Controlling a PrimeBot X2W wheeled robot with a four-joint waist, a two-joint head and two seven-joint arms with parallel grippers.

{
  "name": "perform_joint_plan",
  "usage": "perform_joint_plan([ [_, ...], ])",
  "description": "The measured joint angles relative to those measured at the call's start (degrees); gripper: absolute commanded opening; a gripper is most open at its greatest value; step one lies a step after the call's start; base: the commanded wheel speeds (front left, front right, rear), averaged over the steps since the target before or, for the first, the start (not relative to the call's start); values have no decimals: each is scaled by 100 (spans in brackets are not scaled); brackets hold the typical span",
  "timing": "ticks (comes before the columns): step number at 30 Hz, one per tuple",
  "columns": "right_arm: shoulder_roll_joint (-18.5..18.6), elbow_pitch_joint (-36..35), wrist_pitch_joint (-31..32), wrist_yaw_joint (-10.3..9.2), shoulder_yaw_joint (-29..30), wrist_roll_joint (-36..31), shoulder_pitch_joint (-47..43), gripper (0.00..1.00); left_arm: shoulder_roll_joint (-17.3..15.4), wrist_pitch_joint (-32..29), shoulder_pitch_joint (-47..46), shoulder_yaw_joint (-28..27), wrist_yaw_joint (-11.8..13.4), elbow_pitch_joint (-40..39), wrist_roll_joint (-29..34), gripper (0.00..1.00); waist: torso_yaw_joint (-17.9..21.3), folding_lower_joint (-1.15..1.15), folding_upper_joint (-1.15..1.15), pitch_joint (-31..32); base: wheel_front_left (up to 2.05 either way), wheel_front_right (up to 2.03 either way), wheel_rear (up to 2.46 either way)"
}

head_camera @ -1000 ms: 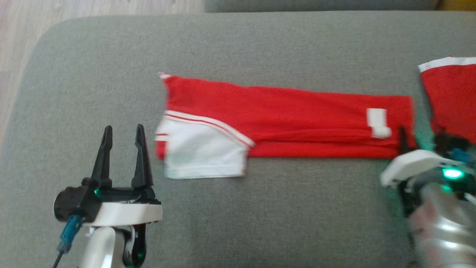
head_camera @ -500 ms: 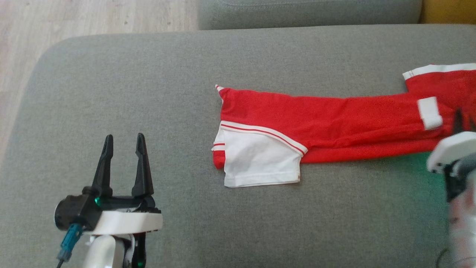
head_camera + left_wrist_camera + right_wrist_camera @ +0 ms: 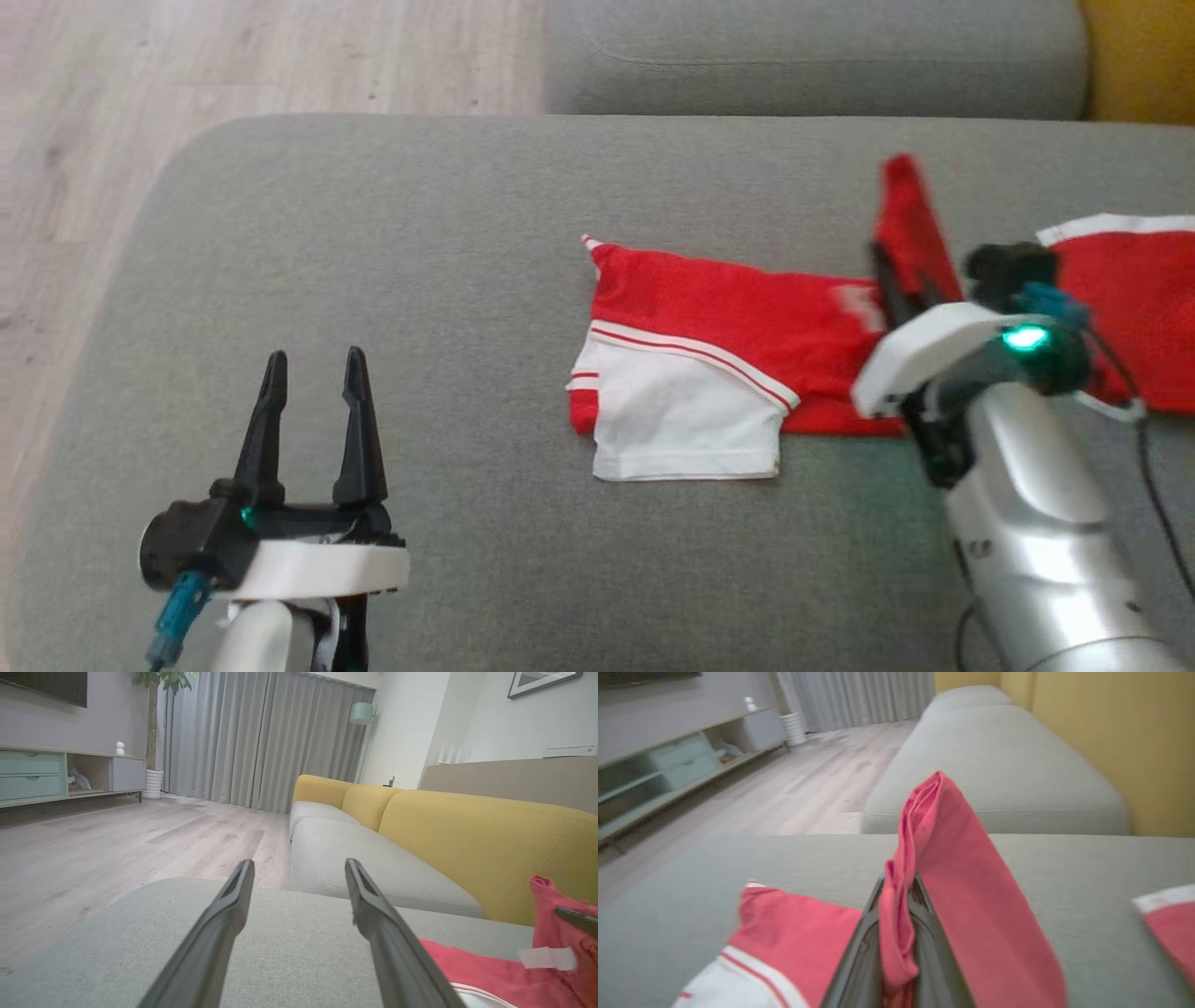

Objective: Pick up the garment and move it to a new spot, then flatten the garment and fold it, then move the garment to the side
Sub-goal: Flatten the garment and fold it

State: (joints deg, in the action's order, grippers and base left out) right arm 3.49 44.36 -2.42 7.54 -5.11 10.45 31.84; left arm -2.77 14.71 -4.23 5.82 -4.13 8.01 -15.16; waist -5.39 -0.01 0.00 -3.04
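Grey sofa cushion is spreading under both our arms, with wooden floor showing beyond its left edge and another grey cushion running along the far side. We are working on the red and white garment, which is resting right of the cushion's middle. Its long axis is running across us from left to right, and its white panel is lying flat at the left end. Our right gripper is pinching the right end, jaws closed tight on a bunched fold that is standing up off the cushion and draping over the fingers. Our left gripper is hovering over bare cushion at the near left, jaws standing wide and holding nothing, well apart from the garment. As we are judging it, the coming move is turning on one relation: the flat remainder is stretching leftward from the right gripper. Carrying the held end along that axis toward the white panel would be laying one half over the other, and the right arm is the nearer one. Another piece of red cloth with a white band is lying just right of that arm; we cannot tell whether it is part of the same garment.
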Motion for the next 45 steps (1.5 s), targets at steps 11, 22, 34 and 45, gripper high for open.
perform_joint_plan([
  [11,8,-321,152,0,-2014,1497,44,0,-1,0,-33,294,-44,52,-34,100,-470,1,0,-122,0,0,0],
  [22,23,312,-48,0,-2749,1986,236,100,2,0,-286,546,-41,116,-153,100,-1013,1,0,-453,0,0,0],
  [34,38,363,-905,0,-3489,2688,536,100,0,0,-289,523,0,143,-198,100,-782,1,0,-438,0,0,0],
  [45,105,160,-1195,0,-1439,1001,674,100,1,0,-414,505,7,178,-188,100,-51,1,0,-286,0,0,0],
])
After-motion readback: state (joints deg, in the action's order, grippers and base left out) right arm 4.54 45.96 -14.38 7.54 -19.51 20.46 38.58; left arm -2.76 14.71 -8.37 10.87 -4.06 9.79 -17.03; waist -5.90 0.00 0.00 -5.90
